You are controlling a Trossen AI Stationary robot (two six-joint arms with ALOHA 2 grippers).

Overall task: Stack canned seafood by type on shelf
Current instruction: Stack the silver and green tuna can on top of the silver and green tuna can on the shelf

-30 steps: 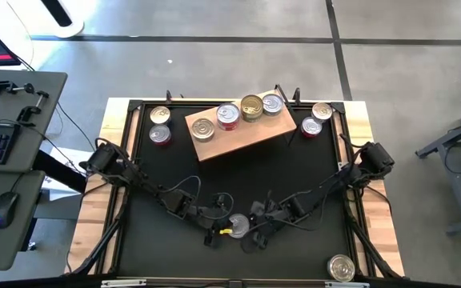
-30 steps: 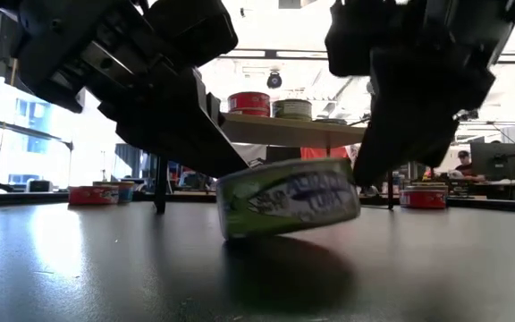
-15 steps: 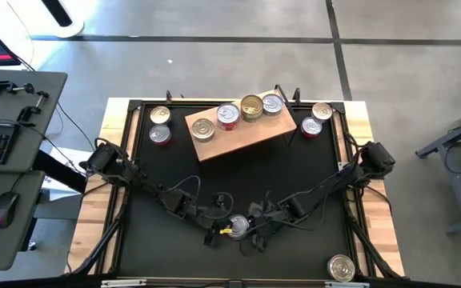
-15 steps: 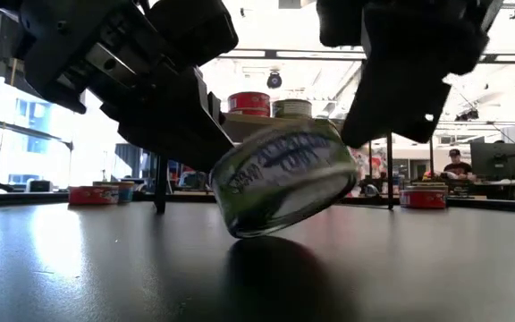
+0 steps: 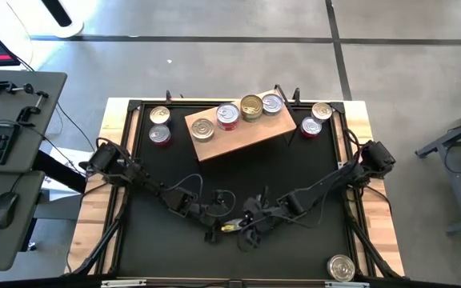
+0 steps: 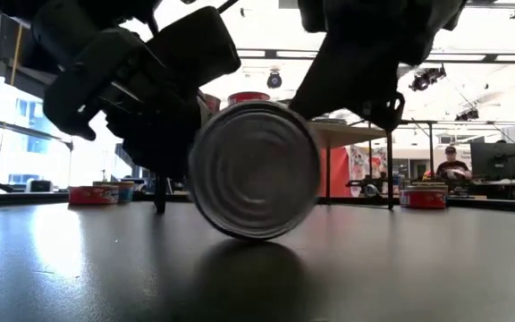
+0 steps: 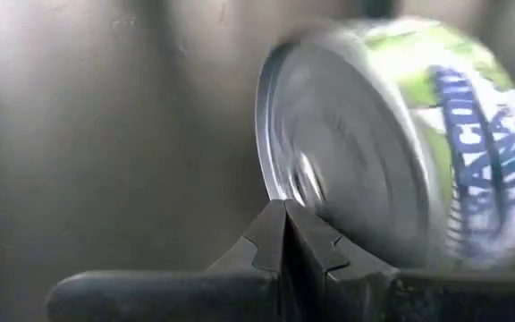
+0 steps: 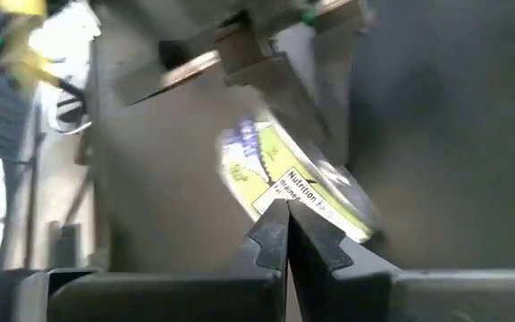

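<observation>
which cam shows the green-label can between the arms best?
Low view: the short round green-label tin stands on edge, its ribbed silver end facing the camera, unobstructed. Left wrist view shows it blurred, with green label and blue lettering. Right wrist view shows only part of the label. In the high view, it is mostly hidden under the arms.

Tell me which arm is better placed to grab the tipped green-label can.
Right, probably: the can sits dead ahead of the shut right gripper's tips; it lies off to one side of the shut left gripper.
</observation>
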